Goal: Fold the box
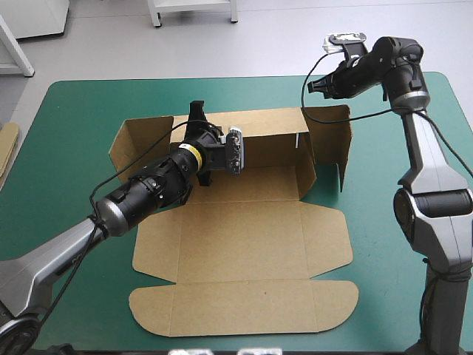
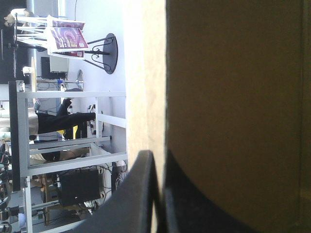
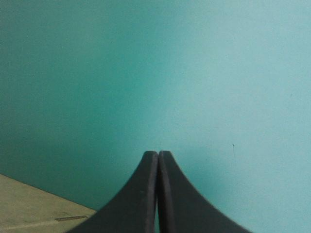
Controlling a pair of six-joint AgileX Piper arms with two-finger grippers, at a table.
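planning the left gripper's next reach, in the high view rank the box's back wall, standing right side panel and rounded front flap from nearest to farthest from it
1. back wall: raised along the far side; the left gripper is shut on its top edge.
2. right side panel: standing at the right end, off to the gripper's right.
3. rounded front flap: lying flat by the table's near edge.

Wide teal-green cover (image 1: pixel 81 140), edge of spare brown board (image 1: pixel 7 148) beside its left side
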